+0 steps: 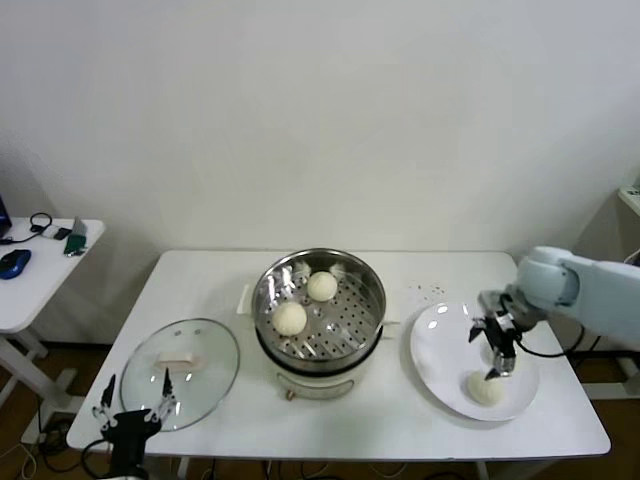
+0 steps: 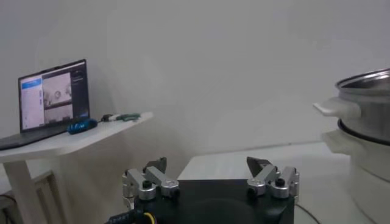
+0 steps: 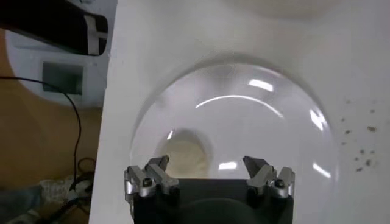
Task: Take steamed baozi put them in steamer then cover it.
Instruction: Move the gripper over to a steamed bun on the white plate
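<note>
The steel steamer [image 1: 372, 285] stands mid-table on its white pot base, with two cream baozi [image 1: 322, 286] [image 1: 290, 318] on its perforated floor. A third baozi [image 1: 486, 389] lies on the white plate [image 1: 445, 340] at the right. My right gripper [image 1: 497, 358] hangs open just above that plate, close over the bun. In the right wrist view the baozi [image 3: 183, 157] sits ahead of the open right gripper [image 3: 206, 163], nearer one finger. The glass cover [image 1: 205, 380] lies flat at the table's front left. My left gripper [image 1: 135, 400] waits open at the table's front edge beside it.
A small side table [image 1: 40, 270] with a mouse and cables stands to the left. In the left wrist view a laptop [image 2: 53, 100] sits on it, and the steamer's side handle [image 2: 332, 108] shows across the table. Crumbs [image 3: 359, 152] dot the table by the plate.
</note>
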{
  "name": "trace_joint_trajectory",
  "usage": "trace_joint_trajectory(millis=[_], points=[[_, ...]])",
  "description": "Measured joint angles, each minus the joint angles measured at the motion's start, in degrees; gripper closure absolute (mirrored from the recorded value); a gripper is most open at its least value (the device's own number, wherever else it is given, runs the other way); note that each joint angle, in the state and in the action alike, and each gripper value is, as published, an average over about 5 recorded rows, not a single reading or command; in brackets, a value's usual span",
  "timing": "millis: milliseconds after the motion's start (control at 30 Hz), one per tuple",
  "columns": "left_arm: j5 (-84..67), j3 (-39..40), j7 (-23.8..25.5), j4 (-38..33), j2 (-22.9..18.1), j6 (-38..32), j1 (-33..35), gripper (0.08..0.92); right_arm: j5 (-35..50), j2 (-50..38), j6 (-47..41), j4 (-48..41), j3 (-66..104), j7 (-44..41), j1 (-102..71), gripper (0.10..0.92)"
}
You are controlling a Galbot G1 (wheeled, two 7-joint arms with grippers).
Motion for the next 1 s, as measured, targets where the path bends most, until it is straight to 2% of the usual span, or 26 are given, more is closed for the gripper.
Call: trace_joint_trajectory(millis=[700,1000], points=[[0.5,0.0,-0.1,0.6,-0.2,0.1,-0.1,0.177,-5.2,1.6,0.6,-4.9,7.2,0.2,-11.2,0.205],[0.6,0.2,-0.2,0.6,-0.3,0.0,0.0,0.177,-5.4,1.8,0.9,-5.1,7.7,0.0,-11.5,0.304]])
